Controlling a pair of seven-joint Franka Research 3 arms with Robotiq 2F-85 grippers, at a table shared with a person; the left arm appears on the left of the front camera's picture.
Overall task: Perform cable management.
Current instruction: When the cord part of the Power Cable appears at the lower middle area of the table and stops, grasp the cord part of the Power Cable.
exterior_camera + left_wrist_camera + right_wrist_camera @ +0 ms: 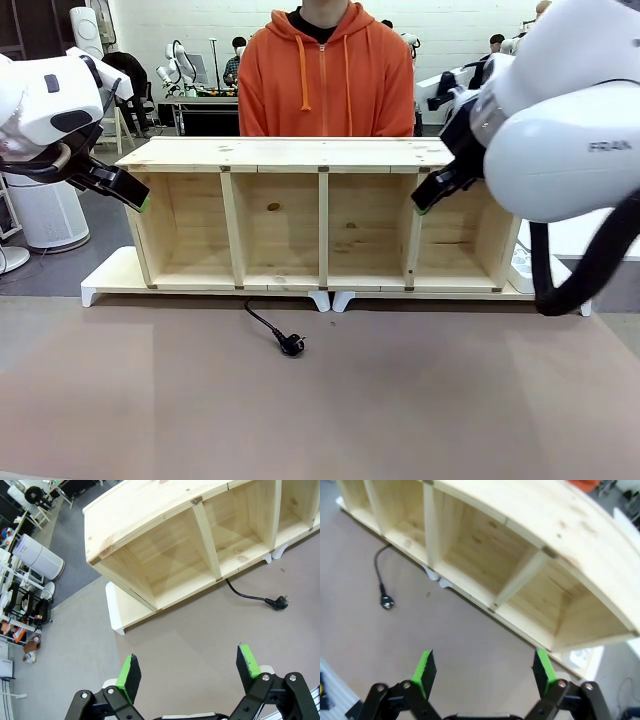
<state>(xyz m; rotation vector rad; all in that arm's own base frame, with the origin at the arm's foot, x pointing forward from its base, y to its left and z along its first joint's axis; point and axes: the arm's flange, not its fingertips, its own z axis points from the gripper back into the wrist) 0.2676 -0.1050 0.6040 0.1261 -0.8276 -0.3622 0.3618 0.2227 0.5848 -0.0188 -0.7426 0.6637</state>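
For the left gripper (187, 667): spread wide open, nothing between the green pads (129, 674). Up in the air, just by the left end of the wooden shelf (290, 152) in the front view (140, 200).

For the right gripper (484, 664): spread wide open too, nothing pinched. Up in the air in front of the shelf's right part, near the last box (425, 198).

Under both, the bare brown table (320, 410).

For the cable (265, 322): thin and black, coming out from under the front of the shelf near the middle. Short bit on the table, curling a little. At its end, the small black plug (292, 346), flat on the table just in front of the shelf. Well apart from both grippers. Same cable and plug on the table in the left wrist view (245, 595) and the right wrist view (376, 567).

Just beside the shelf's right end, a white power strip (577, 657).

Behind the shelf, a person (325, 75) in an orange hoodie.
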